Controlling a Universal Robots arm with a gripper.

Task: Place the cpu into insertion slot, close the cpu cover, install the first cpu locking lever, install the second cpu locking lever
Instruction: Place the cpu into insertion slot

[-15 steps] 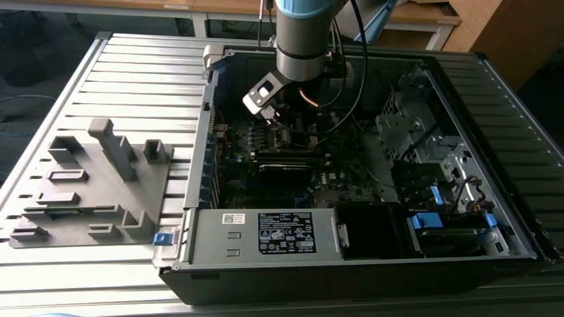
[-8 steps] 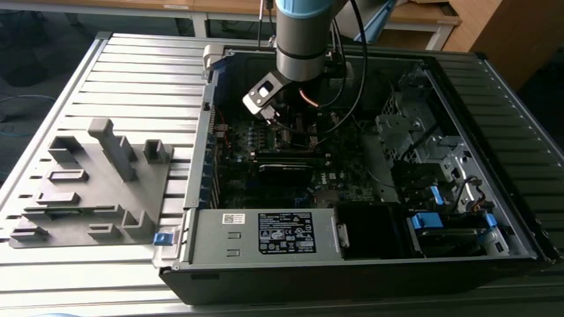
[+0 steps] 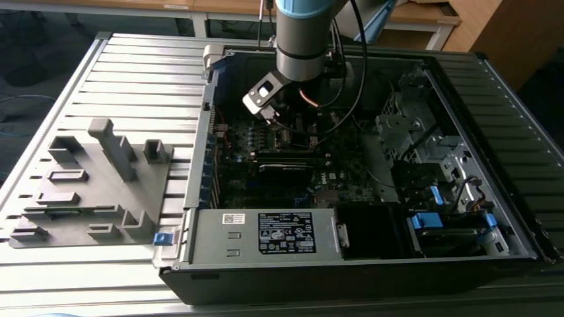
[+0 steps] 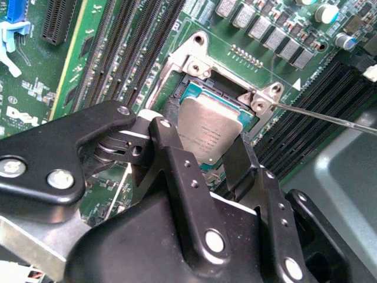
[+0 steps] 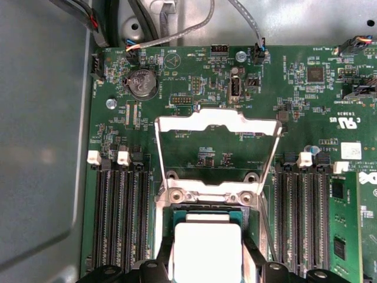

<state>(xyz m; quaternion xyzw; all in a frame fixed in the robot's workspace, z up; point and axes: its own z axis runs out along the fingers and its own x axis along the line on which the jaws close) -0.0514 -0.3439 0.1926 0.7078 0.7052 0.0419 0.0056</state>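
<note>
Grip on the cpu (image 4: 212,127) — your claw (image 4: 200,140) clamps its edges over the socket (image 4: 194,79) — cpu cover (image 5: 218,121) stands swung open.

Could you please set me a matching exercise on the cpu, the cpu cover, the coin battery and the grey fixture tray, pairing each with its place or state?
Things:
1. the cpu
2. the cpu cover
3. the coin battery
4. the grey fixture tray

Places or states:
A. swung open, away from the socket
B. on the slatted table, at the exterior view's left
C. held in the gripper, at the socket
D. round and silver, on the green board

Pairs: 1-C, 2-A, 3-D, 4-B.
</note>
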